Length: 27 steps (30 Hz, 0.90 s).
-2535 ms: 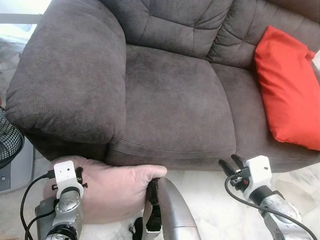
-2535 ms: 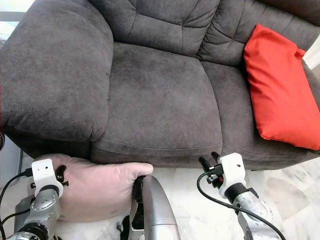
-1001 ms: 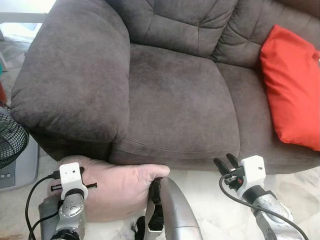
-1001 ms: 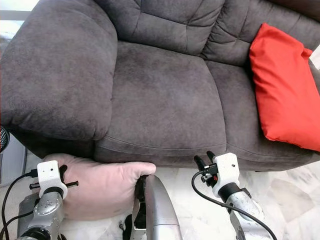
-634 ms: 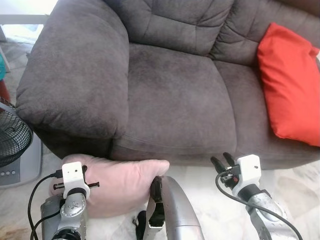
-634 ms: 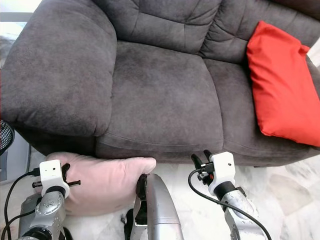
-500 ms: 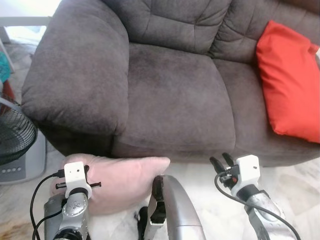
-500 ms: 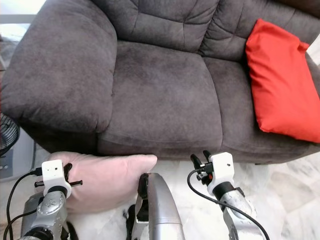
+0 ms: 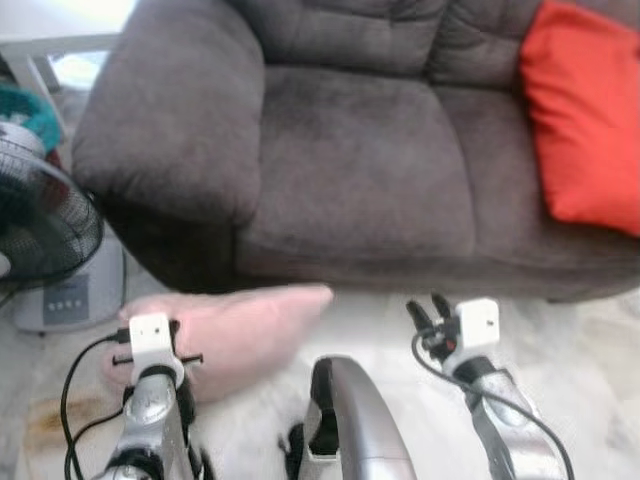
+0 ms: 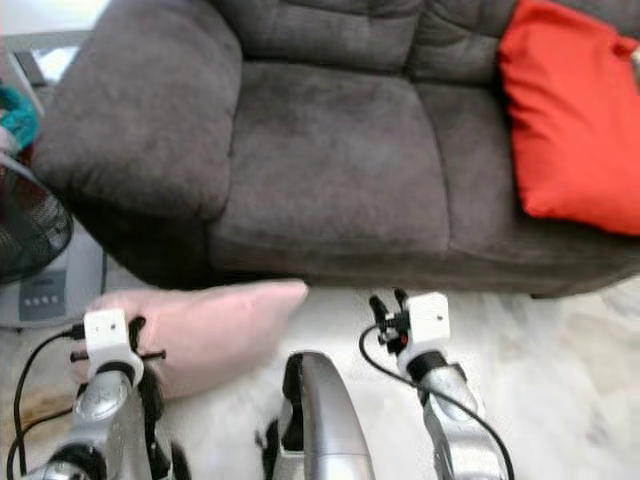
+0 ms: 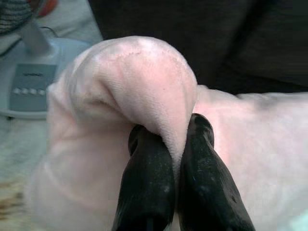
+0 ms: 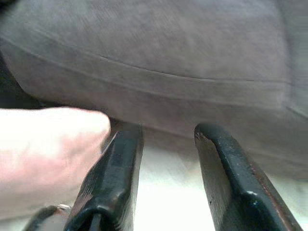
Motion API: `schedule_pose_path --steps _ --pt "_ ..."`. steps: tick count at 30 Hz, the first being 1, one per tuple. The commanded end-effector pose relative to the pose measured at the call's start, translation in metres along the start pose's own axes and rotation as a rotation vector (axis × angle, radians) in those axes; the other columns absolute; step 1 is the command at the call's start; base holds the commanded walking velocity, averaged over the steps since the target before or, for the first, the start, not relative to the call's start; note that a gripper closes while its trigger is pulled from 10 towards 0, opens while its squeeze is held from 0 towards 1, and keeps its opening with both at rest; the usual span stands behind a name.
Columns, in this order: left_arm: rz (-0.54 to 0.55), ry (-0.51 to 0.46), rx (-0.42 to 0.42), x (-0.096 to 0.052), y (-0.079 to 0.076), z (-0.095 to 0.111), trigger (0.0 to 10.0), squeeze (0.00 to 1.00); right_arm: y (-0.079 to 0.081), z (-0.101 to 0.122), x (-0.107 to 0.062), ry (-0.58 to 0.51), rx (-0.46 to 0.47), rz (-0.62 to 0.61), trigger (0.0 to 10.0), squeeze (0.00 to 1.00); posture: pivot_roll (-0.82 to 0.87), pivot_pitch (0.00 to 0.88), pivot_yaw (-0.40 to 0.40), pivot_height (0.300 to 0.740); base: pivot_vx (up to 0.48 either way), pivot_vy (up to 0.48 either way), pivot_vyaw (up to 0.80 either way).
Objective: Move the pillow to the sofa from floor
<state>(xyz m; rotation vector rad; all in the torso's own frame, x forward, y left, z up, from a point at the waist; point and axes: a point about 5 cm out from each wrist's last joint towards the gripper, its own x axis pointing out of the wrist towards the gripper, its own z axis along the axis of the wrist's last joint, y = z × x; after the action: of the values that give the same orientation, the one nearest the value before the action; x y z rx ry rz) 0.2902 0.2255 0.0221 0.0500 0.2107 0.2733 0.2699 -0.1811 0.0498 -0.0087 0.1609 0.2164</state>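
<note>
— Judging progress: grey sofa [image 9: 360, 170] bare on the near seat, red cushion [image 9: 580, 110] at its far end; pink pillow [image 9: 235, 335] low beside the sofa's front, near the floor, not yet placed.

— Agreed. Gripped, then?

— Yes: left tool [image 11: 175, 144] pinched tight on a fold of pillow. Right tool [image 12: 166, 163] spread apart, empty, hovering just beside the pillow's corner, facing the sofa front.
</note>
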Motion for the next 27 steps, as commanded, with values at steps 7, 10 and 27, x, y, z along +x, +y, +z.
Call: schedule_pose_path --steps 7,10,27 --pt "-0.060 -0.110 0.037 0.002 -0.006 0.017 10.0 0.00 -0.001 0.000 0.010 -0.023 0.029 -0.050 10.0 0.00 0.08 0.081 -0.169 0.514 0.000 0.000 0.00" --pt "-0.068 -0.172 0.049 0.003 -0.005 0.028 10.0 0.00 -0.001 0.000 0.014 -0.031 0.047 -0.063 10.0 0.00 0.10 0.064 -0.152 0.514 0.000 0.000 0.00" --pt "-0.155 -0.417 0.079 -0.004 -0.020 0.085 10.0 0.00 0.001 -0.001 0.026 -0.048 0.050 -0.089 10.0 0.00 0.13 0.000 -0.121 0.514 0.000 0.000 0.00"
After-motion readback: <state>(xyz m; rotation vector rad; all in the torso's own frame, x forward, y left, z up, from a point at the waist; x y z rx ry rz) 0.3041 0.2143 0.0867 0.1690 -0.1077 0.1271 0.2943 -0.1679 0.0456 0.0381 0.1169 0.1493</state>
